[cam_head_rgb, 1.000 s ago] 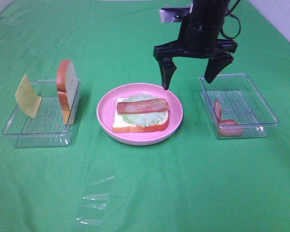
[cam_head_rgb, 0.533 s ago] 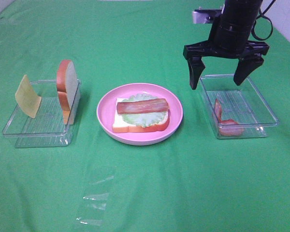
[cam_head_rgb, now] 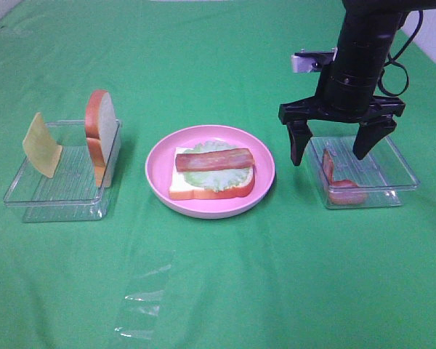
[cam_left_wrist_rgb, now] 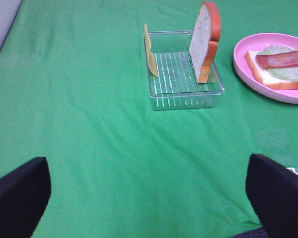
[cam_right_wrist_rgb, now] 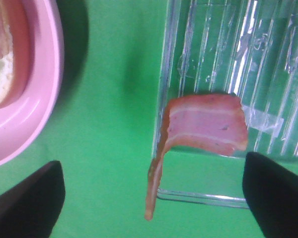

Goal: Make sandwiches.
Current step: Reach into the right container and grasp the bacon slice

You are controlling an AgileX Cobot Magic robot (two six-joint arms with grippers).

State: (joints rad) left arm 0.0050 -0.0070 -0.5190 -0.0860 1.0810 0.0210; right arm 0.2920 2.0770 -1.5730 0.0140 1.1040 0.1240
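While agape, right tool (cam_head_rgb: 328,158) above bacon (cam_head_rgb: 345,193).

The table (cam_head_rgb: 225,283) is covered with a green cloth. A round pink plate (cam_head_rgb: 158,166) sits in the middle. The left box (cam_head_rgb: 30,201) and the right box (cam_head_rgb: 394,169) are clear and sit on each side of it, not touching it. A bit of clear plastic (cam_head_rgb: 141,305) lies flat near the front.

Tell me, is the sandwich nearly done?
About halfway. A bread slice, lettuce and one bacon strip sit on the pink plate. The right gripper hovers open over the second bacon strip in its tray. That, the cheese slice and the upright bread slice remain.
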